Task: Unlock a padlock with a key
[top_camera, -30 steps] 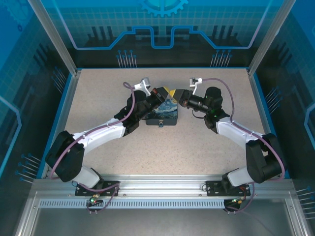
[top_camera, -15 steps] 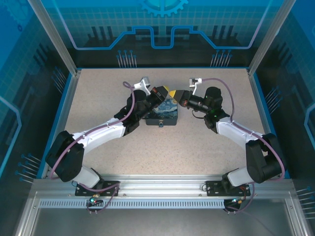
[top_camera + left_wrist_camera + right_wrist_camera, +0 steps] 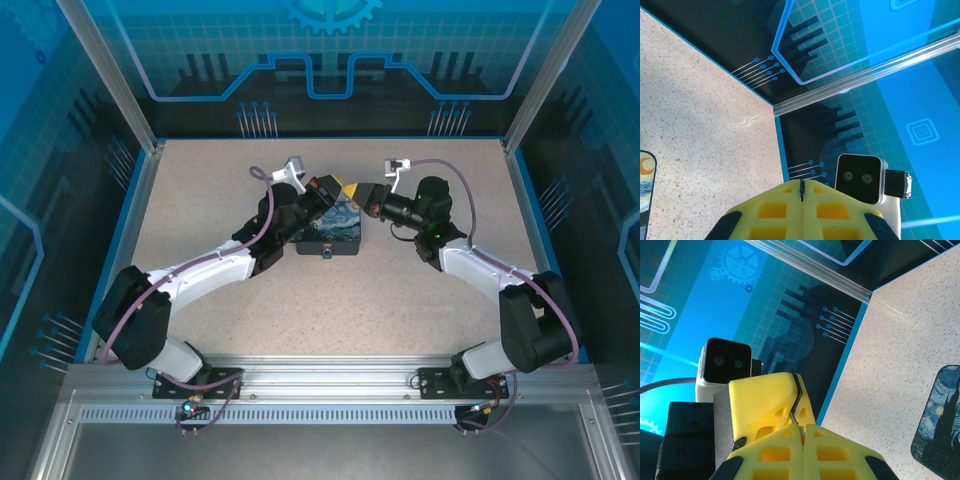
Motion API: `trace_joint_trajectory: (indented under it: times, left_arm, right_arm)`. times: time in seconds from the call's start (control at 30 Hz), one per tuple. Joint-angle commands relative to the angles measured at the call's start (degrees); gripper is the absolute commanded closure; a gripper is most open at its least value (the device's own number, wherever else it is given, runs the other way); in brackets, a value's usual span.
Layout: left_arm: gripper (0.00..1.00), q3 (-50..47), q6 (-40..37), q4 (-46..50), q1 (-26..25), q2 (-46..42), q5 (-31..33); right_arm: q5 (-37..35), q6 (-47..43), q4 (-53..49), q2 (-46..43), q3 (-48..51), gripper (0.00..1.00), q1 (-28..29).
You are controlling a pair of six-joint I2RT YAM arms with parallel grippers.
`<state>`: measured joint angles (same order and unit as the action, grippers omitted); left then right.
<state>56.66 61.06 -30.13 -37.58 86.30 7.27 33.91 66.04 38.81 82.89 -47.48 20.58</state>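
Newly closed right gripper point(image 3: 803, 427) tip-to-tip with closed left gripper point(image 3: 801, 182), thin key point(image 3: 794, 412) at their junction, holder unclear.

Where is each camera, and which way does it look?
Top camera: high behind the arm bases, looking down on the speckled beige table; both arms, left gripper and right gripper close together by the blue-and-yellow painting-print box.
Left wrist: on the left arm, facing the right wrist's white camera block; own shut yellow fingers below.
Right wrist: mirrored, facing the left wrist's white camera block; own yellow fingers below.
Both wrist views share the box.
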Motion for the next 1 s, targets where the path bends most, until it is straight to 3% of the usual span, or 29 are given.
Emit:
trace_joint_trajectory:
  times: [0.0, 0.4, 0.7, 0.83, 0.97]
  left_arm:
    - [1.00, -1.6, 0.5, -0.1, -0.4, -1.3, 2.5]
    - [1.00, -3.6, 0.8, 0.3, -1.4, -2.9, 4.9]
    - [0.98, -0.9, -0.6, 1.4, -1.3, -1.5, 3.3]
    - [0.59, 0.3, -2.5, 4.4, -0.7, -2.9, 4.1]
    - [0.28, 0.2, -5.5, 11.0, 1.3, -7.1, 4.2]
  right_arm:
    - [-1.7, 0.7, 0.3, -0.9, -0.3, 1.00, -0.6]
    - [-3.7, 2.4, 1.1, -0.4, 0.5, 1.00, -1.2]
    - [-1.8, 2.2, 1.8, 0.0, 0.7, 1.00, -1.1]
    - [-2.1, 1.1, -1.7, -1.4, 1.5, 1.00, -1.7]
    - [-1.4, -0.7, -6.6, -3.1, 2.4, 1.00, -3.0]
